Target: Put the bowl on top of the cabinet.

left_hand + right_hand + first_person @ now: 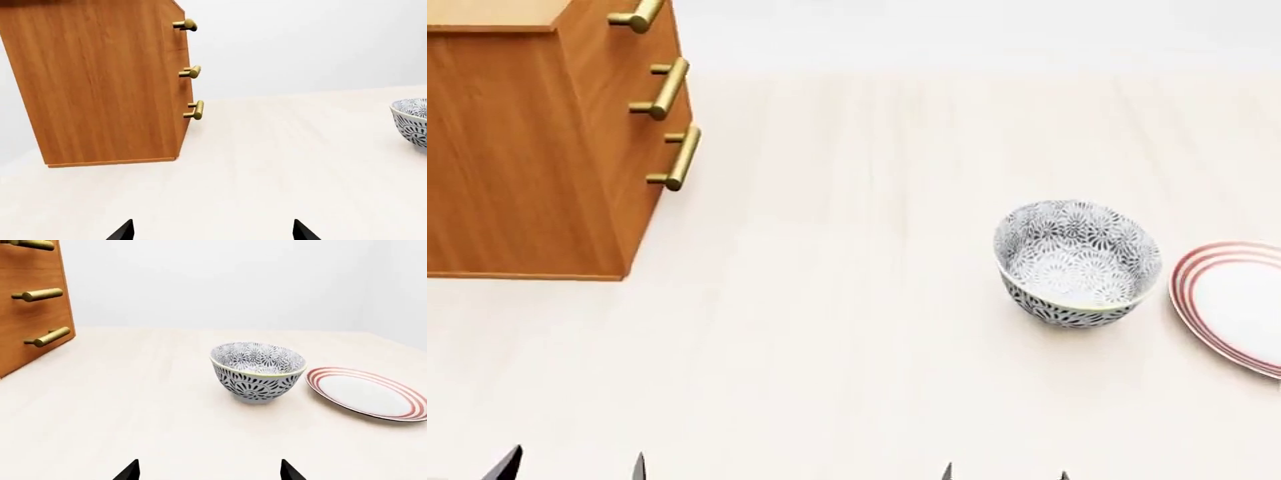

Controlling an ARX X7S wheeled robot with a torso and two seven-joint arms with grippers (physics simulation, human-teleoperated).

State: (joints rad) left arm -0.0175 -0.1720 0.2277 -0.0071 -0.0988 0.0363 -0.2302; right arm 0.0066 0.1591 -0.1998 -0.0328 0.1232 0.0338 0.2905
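The bowl (1078, 262) sits upright on the desk (854, 340), just beside a plate (1233, 303) with red rings. Nothing holds it. The cabinet (527, 150) stands well apart from it at the far left, and its brass handles (677, 158) face the bowl's side.

Both arms stay low at the near edge of the desk. The left gripper (571, 466) points toward the cabinet, and its two black tips are spread wide with nothing between them. The right gripper (1005, 472) points at the bowl, and its tips are spread wide too, holding nothing.
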